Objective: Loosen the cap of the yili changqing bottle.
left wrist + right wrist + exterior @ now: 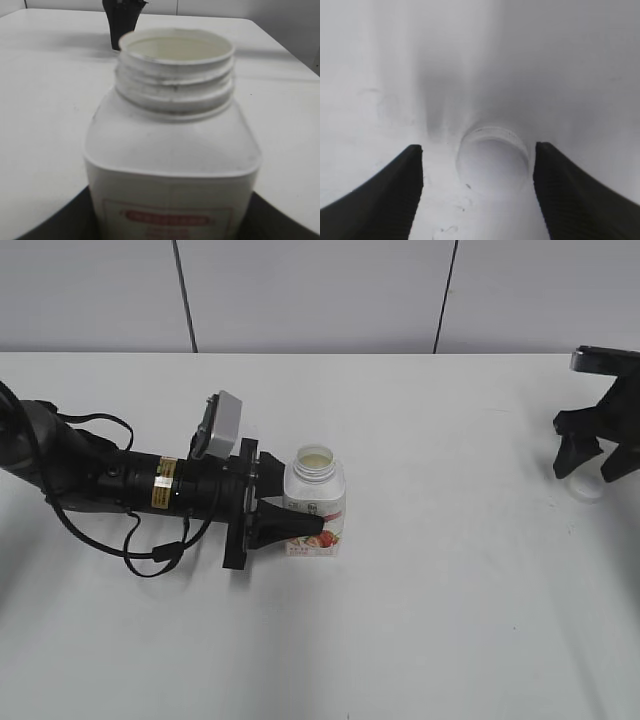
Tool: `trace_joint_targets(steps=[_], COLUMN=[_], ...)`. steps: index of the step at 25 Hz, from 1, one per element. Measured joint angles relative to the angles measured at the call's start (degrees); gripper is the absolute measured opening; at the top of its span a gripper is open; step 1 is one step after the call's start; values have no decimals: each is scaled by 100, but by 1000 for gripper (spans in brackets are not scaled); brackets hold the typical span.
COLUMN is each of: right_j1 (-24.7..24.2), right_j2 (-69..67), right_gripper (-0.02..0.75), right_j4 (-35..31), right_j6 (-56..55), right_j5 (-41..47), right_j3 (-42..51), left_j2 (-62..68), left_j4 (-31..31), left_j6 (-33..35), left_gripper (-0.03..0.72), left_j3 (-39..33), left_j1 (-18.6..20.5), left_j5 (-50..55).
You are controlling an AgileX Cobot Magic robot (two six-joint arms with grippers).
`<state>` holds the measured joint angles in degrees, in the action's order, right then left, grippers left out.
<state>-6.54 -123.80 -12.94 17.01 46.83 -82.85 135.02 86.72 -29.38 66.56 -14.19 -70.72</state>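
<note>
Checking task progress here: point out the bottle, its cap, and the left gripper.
yili changqing bottle (pixel 318 502): exterior view, label front.
cap (pixel 492 157): right wrist view, its top, lying on the table.
left gripper (pixel 300 518): exterior view, between the fingers at the bottle.

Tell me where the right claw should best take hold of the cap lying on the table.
Grip the cap across its ribbed rim, coming straight down: it lies flat on the table between the open right claw fingers, so only its sides offer a hold.

White table (pixel 450 590), grey panelled wall (pixel 320 290), seemingly seamed.
</note>
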Motion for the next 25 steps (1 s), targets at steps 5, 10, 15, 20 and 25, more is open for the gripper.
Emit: trace_joint_targets(steps=[5,10,15,20,25], right_j1=[0,0,0,0,0], right_j2=[271,662,814,1104,1486], right_gripper=[524,523,522,522,522], right_j4=[-242,-372,-452,-463,-598], right_j6=[-7,-16,-16,-28,-48], right_j5=[382,419,602,753,801], right_j3=[-360,-443,-443,-443,-443], left_j2=[0,11,3,-246,-675], left_j4=[-26,-92,-22,114,411], left_j6=[0,0,0,-67,-367], left_gripper=[371,466,585,591,591], left_j3=[0,0,0,0,0], left_j1=[0,-6,-6,-6,-11], left_j5=[0,78,134,135,135])
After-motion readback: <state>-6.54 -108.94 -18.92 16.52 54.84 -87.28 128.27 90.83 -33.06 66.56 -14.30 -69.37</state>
